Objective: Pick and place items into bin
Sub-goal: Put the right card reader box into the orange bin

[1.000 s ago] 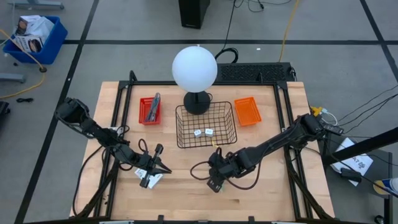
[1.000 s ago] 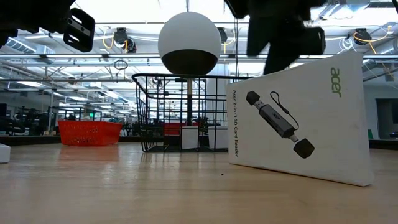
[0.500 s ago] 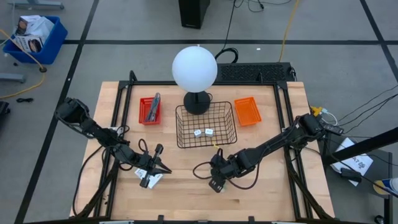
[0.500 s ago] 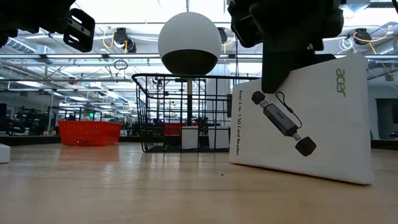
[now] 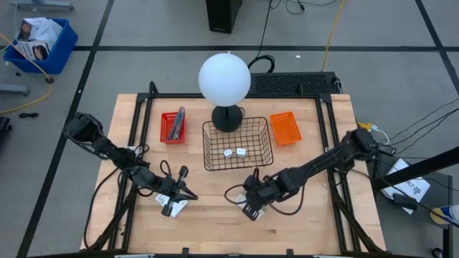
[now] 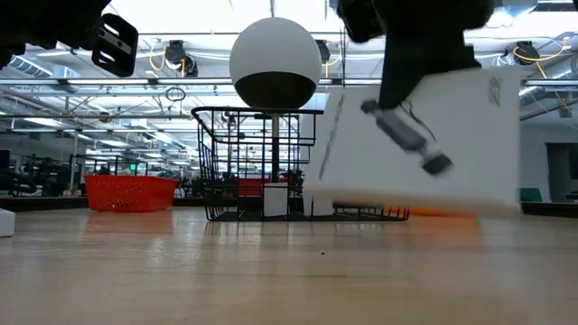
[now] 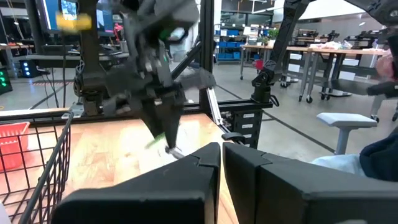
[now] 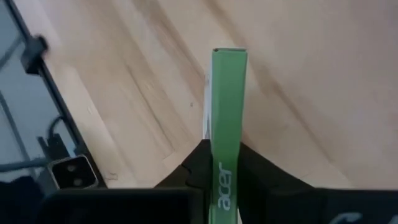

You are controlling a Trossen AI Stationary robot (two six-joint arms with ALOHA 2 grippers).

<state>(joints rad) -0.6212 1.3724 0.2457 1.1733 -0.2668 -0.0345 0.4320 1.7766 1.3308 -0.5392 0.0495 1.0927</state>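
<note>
Nearest, we see the right gripper [image 8: 228,163] with its fingers clamped on a white box [image 6: 420,144], lifted clear of the wooden surface [image 5: 215,215]. Beside it, the left gripper [image 5: 185,190] rests closed. Beyond stands the wire basket [image 5: 237,145], holding two small white cubes [image 5: 234,152].

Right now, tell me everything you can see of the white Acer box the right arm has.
The white Acer box is a flat carton, cardboard by the look, with a green edge bearing the brand name and a dark card reader pictured on its face. The right claw is shut on its green edge. In the low view it hangs clear of the wooden table, motion-blurred, face toward the camera, in front of the black wire basket. Nothing else touches it.
</note>
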